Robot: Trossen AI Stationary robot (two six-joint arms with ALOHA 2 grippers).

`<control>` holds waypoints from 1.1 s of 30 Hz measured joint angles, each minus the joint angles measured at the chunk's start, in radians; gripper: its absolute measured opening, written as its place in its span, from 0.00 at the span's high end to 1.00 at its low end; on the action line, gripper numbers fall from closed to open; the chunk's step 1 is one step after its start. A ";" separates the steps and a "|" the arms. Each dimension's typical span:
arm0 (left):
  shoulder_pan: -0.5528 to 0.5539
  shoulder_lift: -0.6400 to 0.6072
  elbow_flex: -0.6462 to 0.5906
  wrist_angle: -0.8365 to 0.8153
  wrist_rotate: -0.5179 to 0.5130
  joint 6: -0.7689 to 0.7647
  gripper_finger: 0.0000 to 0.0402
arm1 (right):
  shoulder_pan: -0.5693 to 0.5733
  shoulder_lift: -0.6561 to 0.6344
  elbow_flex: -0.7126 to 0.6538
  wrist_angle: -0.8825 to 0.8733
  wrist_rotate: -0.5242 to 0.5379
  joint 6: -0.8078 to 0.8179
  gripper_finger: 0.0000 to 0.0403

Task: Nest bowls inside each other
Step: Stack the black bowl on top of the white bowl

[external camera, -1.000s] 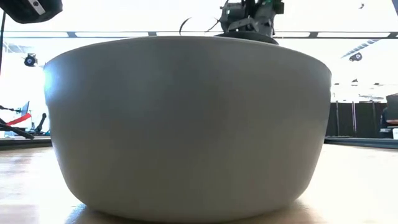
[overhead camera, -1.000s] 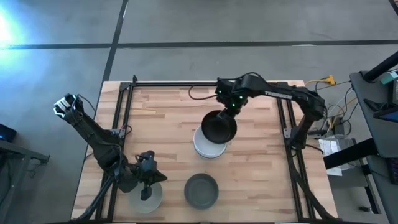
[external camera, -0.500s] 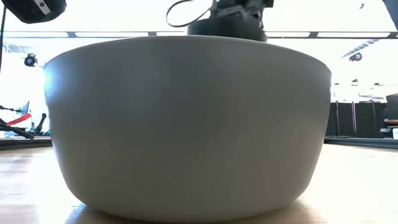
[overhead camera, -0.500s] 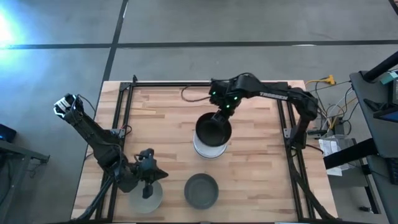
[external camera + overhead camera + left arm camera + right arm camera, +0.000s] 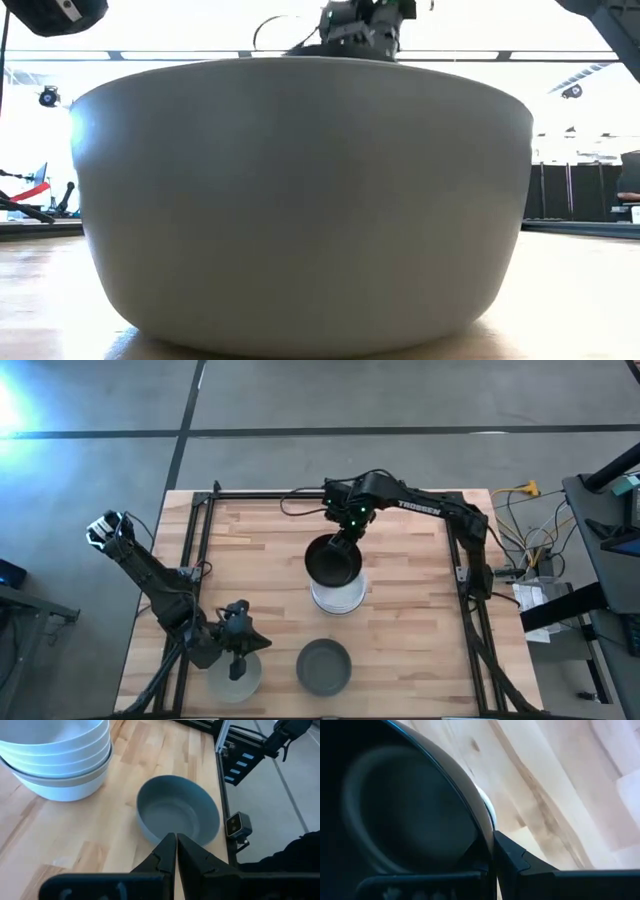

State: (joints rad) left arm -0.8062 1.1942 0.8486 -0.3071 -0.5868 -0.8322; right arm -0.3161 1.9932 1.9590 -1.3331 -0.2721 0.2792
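My right gripper (image 5: 345,538) is shut on a black bowl (image 5: 332,561), which hangs above the far left part of a stack of white bowls (image 5: 338,596) at mid-table. A matte grey bowl (image 5: 323,666) stands on its base near the front edge and fills the low view (image 5: 300,200). Above its rim there, the black bowl (image 5: 345,48) shows. My left gripper (image 5: 237,663) hovers shut over a pale bowl (image 5: 236,678) at the front left, touching nothing. In its wrist view its shut fingers (image 5: 176,851) point toward the grey bowl (image 5: 177,815). My right gripper holds the black bowl by its rim (image 5: 489,832), on the bowl's far side, with one finger inside and the other finger (image 5: 512,856) outside the wall. The fingers come steeply from above. The bowl hangs clear of the white stack, its mouth up and somewhat tilted.
A black frame (image 5: 200,550) runs along the table's left, far and right sides. Bare wood lies left of the stack and at the far left. Cables (image 5: 520,495) and equipment sit beyond the right edge.
My right gripper has carried the black bowl toward the table's left, from over the stack's right part to over its far left part. The bowl stays lifted clear. The left arm has kept still.
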 joint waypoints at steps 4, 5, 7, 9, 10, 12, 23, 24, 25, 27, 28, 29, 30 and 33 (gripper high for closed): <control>0.000 0.000 -0.002 0.002 0.000 0.000 1.00 | 0.025 -0.054 0.007 -0.007 0.008 0.008 0.98; 0.000 0.000 -0.004 0.001 0.000 0.001 1.00 | 0.034 -0.063 0.000 -0.010 0.010 0.012 0.98; 0.001 0.000 -0.006 0.001 0.000 0.007 1.00 | 0.048 -0.073 -0.019 -0.013 0.010 0.027 0.98; 0.001 0.000 -0.011 0.001 0.000 0.024 1.00 | 0.060 -0.073 -0.046 -0.010 0.011 0.034 0.98; 0.001 0.000 -0.015 0.003 0.000 0.027 1.00 | 0.065 -0.072 -0.058 -0.008 0.013 0.035 0.98; 0.001 0.000 -0.022 0.001 0.000 0.027 1.00 | 0.073 -0.072 -0.081 0.006 0.024 0.046 0.98; 0.001 0.000 -0.026 0.015 0.019 0.028 1.00 | 0.110 -0.054 -0.169 0.034 0.038 0.073 0.98; 0.001 0.000 -0.026 0.016 0.027 0.028 1.00 | 0.113 -0.053 -0.175 0.032 0.038 0.073 0.98; 0.001 0.000 -0.026 0.014 0.029 0.028 1.00 | 0.114 -0.053 -0.179 0.033 0.038 0.072 0.98; 0.001 0.000 -0.026 0.015 0.031 0.028 1.00 | 0.118 -0.053 -0.182 0.034 0.037 0.073 0.98; 0.001 0.000 -0.027 0.015 0.031 0.028 1.00 | 0.119 -0.053 -0.183 0.035 0.038 0.073 0.98; 0.001 0.000 -0.028 0.015 0.032 0.028 1.00 | 0.120 -0.053 -0.183 0.037 0.038 0.075 0.98; 0.001 0.000 -0.030 0.015 0.033 0.028 1.00 | 0.122 -0.053 -0.183 0.042 0.038 0.079 0.97; 0.001 0.000 -0.034 0.015 0.038 0.028 1.00 | 0.126 -0.053 -0.183 0.053 0.037 0.088 0.93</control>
State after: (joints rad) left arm -0.8047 1.1942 0.8142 -0.2920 -0.5485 -0.8040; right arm -0.1904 1.9400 1.7760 -1.2797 -0.2351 0.3672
